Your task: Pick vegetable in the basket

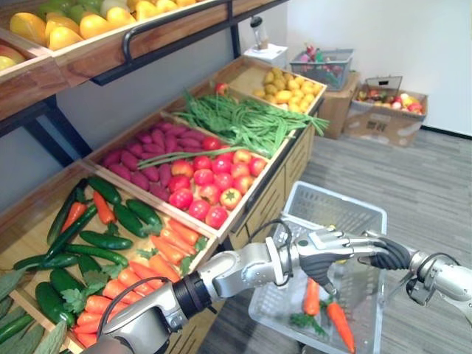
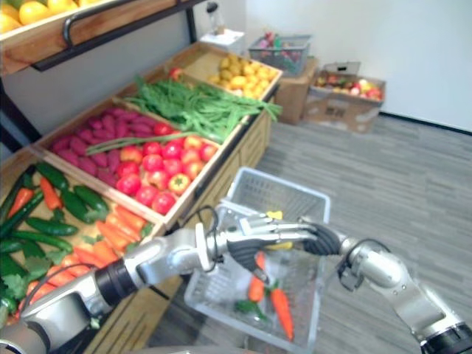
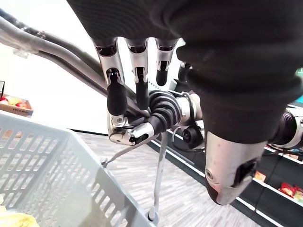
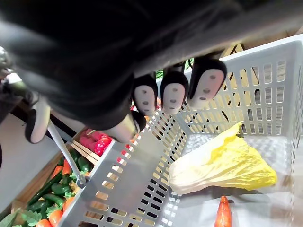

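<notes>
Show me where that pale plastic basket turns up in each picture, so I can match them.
Left eye view: the basket hangs lower right, beside the vegetable stand.
Right eye view: lower middle.
Left wrist view: its slotted wall, past the left hand.
Right wrist view: its inside corner, holding a yellow cabbage.
Shared landmark: the carrots inside, seen in both eye views and the right wrist view.
</notes>
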